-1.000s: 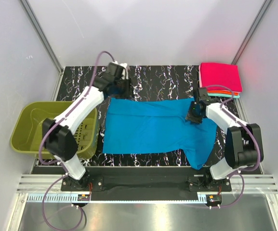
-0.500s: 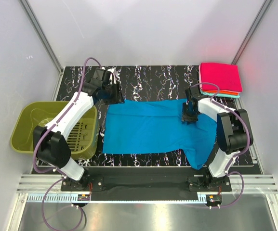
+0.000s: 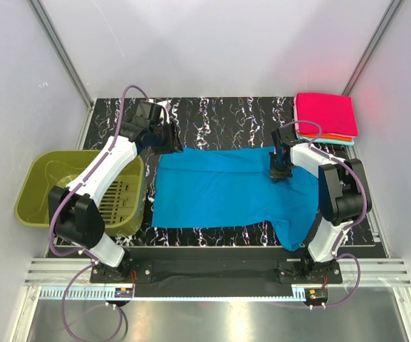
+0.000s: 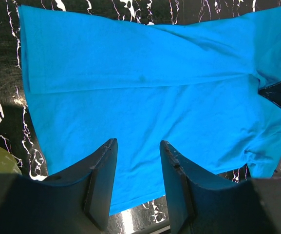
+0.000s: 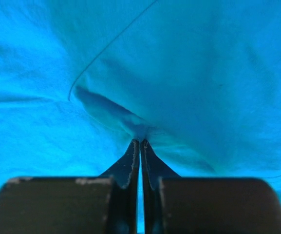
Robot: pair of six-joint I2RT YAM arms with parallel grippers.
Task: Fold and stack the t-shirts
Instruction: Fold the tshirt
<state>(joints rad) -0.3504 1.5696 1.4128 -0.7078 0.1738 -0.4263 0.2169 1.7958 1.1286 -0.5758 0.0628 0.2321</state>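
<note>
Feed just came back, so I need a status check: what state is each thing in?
blue shirt: spread out on the table.
right gripper: shut, pinching a small fold of the blue shirt.
left gripper: open, holding nothing.
folded stack: pink on top, far right corner.
basket: upright, on left end of table.

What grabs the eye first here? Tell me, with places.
A bright blue t-shirt lies spread across the middle of the dark marbled table. The right claw is shut on a pinch of its cloth toward the right side, while the left claw hangs open by its far left corner. A folded stack topped in magenta sits at the far right corner, an olive basket on the table's left end.
</note>
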